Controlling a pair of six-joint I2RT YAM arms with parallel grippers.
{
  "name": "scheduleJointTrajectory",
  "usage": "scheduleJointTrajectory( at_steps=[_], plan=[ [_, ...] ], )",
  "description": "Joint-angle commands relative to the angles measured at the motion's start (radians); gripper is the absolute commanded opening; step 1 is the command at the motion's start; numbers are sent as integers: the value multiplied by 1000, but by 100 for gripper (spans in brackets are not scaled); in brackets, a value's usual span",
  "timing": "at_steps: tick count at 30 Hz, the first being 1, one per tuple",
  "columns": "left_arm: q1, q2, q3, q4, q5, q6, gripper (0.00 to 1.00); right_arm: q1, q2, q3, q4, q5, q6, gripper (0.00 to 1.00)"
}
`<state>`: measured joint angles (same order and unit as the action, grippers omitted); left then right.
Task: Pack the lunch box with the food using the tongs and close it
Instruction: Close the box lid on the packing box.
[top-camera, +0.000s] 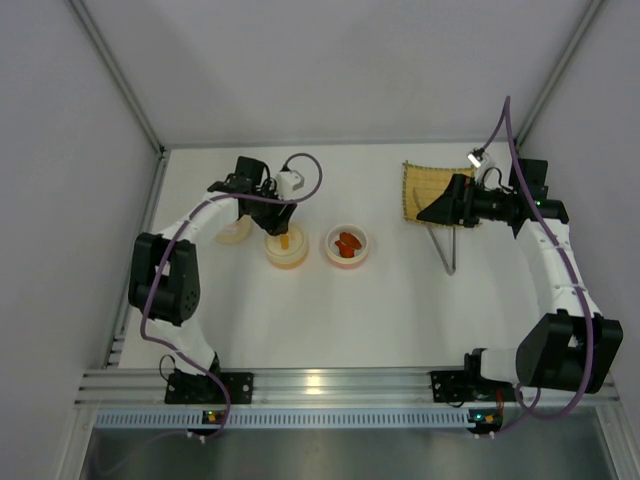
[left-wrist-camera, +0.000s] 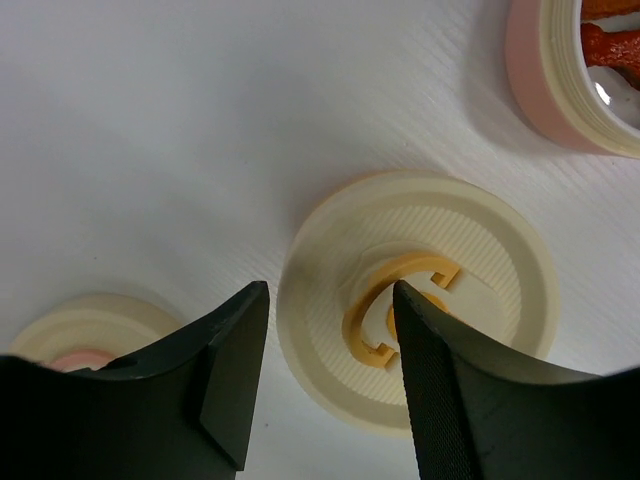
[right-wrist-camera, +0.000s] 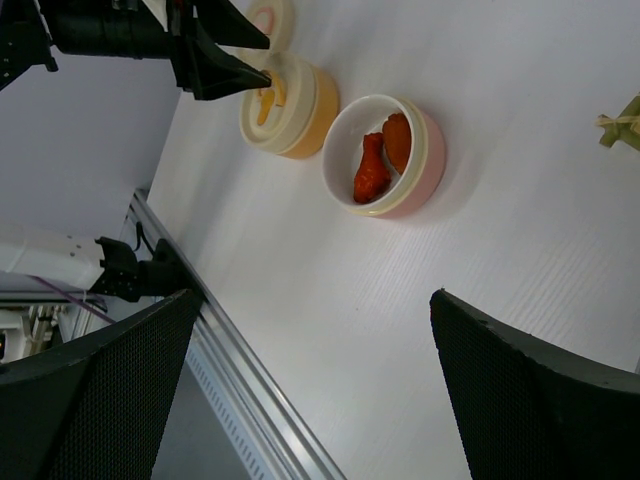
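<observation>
We see left arm (top-camera: 205, 215), right arm (top-camera: 550, 265): white links, black joints, purple cables (top-camera: 508, 125); left hand (left-wrist-camera: 328, 300) fingers (left-wrist-camera: 455, 400) knurled black.

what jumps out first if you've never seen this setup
The red-orange food in the pink bowl mid-table draws the eye first. Just left of it, the left tool hangs open over a cream lid with a yellow handle. The tongs lie far right by the bamboo mat.
</observation>
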<state>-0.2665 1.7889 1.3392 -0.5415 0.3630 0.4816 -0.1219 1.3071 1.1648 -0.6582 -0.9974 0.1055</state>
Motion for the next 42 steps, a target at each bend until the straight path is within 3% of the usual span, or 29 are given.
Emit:
scheduleJointTrajectory(
  at_steps=[1, 5, 10, 13, 42],
  plan=[
    [21, -80, 25, 83, -22, -43, 58, -7, -11, 10, 42, -33, -20, 99],
    [23, -131, 29, 84, -1, -77, 57, -7, -19, 6, 42, -35, -18, 99],
    [20, -152, 37, 40, 30, -112, 40, -7, -23, 3, 46, -37, -15, 99],
    [19, -132, 34, 0, 34, -118, 35, -7, -20, 3, 49, -38, -12, 99],
    [-8, 47, 6, 12, -58, -106, 31, -7, -17, 6, 48, -37, -12, 99]
  ],
)
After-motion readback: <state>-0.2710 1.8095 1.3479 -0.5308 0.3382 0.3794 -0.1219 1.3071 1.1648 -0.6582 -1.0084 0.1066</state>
